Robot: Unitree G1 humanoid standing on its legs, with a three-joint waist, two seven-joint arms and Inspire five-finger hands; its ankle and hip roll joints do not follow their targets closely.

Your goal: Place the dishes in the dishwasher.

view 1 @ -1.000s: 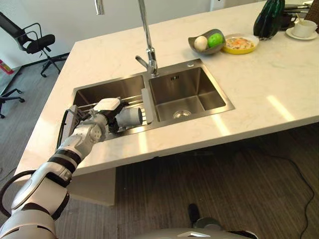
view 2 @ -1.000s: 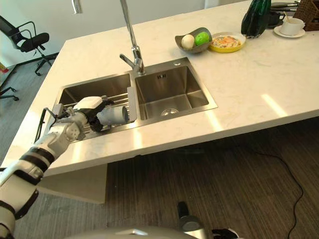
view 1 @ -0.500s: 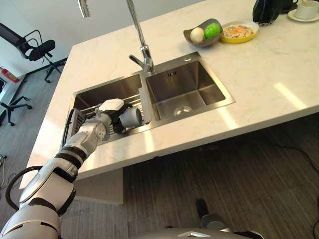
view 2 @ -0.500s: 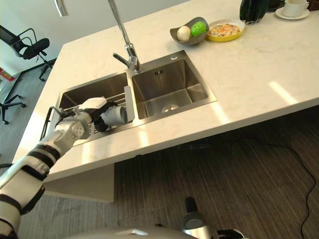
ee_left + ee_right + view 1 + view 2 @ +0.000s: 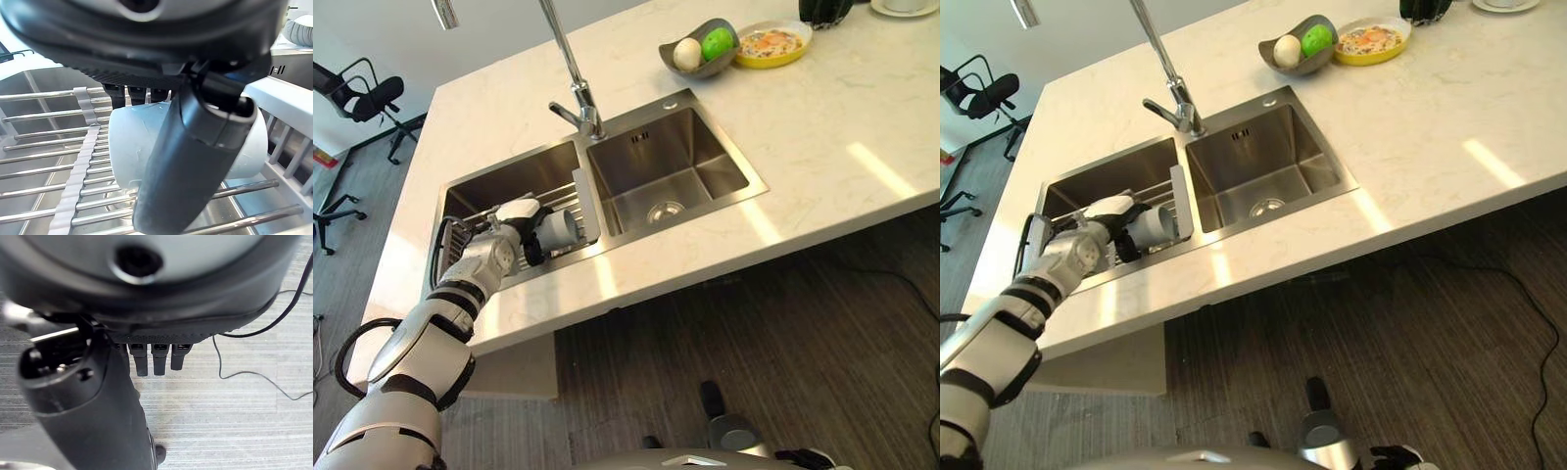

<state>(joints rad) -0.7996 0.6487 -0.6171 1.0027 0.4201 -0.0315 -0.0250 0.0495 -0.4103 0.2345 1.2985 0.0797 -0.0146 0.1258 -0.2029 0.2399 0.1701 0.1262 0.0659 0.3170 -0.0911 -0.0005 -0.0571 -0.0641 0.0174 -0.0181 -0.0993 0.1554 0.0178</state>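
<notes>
A pale grey cup (image 5: pixel 562 229) lies on its side on a wire rack (image 5: pixel 585 204) set across the left basin of the steel sink (image 5: pixel 514 176). My left hand (image 5: pixel 514 237) reaches in from the counter's front edge and is open around the cup. In the left wrist view the thumb (image 5: pixel 190 166) lies across the cup (image 5: pixel 124 147), the fingers reach behind it, and the rack's rods (image 5: pixel 39 147) run beneath. My right hand (image 5: pixel 146 284) hangs over the floor with its fingers straight and nothing in it.
The right basin (image 5: pixel 666 166) has a drain, and a tall faucet (image 5: pixel 573 83) stands behind the divider. On the counter at the back sit a grey bowl of fruit (image 5: pixel 697 54) and a yellow plate of food (image 5: pixel 769 42). An office chair (image 5: pixel 362 98) stands at far left.
The camera has shifted, so the whole scene sits differently in the view. My left hand is still open around the cup at the same spot on the rack.
</notes>
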